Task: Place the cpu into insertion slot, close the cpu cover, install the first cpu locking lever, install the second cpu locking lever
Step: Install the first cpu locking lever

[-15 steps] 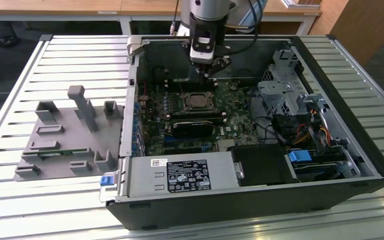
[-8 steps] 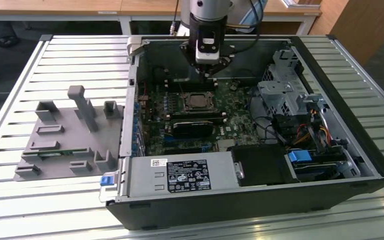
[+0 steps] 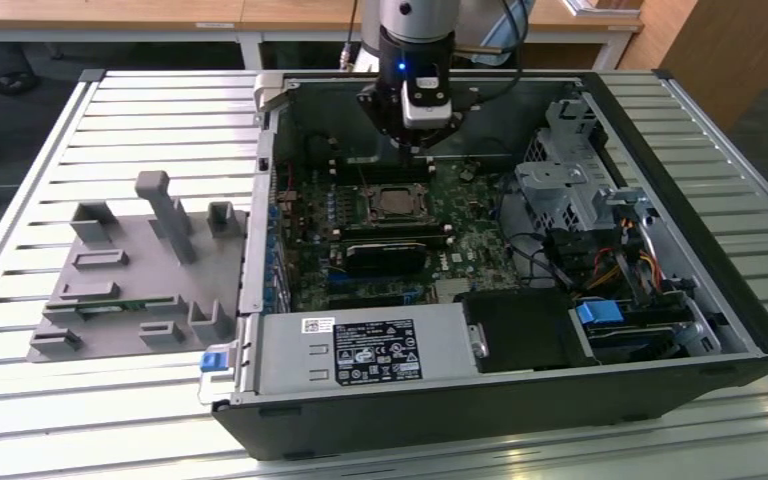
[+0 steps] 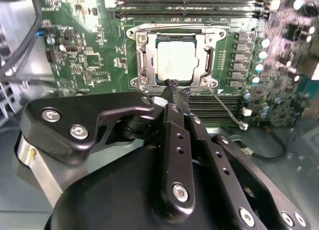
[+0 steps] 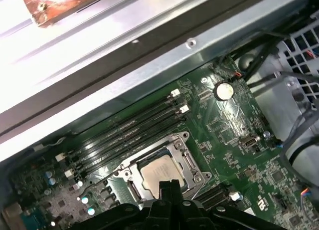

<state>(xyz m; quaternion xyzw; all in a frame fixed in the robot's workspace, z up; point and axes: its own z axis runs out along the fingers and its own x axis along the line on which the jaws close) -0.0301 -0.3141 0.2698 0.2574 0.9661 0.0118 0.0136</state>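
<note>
Seating is being judged done: the cpu [image 4: 174, 58] is lying in the insertion slot [image 4: 131, 83], cpu cover [image 4: 203, 60] lowered. The clenched claw [image 4: 173, 86] is being held at its edge; one locking lever [image 4: 227, 108] is being judged unlatched.

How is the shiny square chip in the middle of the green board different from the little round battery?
The chip is square; the battery is round. The chip looks bigger than the battery. The chip sits inside a metal frame right by the gripper, while the battery sits farther off, near the board's edge. Both are silvery and sit on the green board.
</note>
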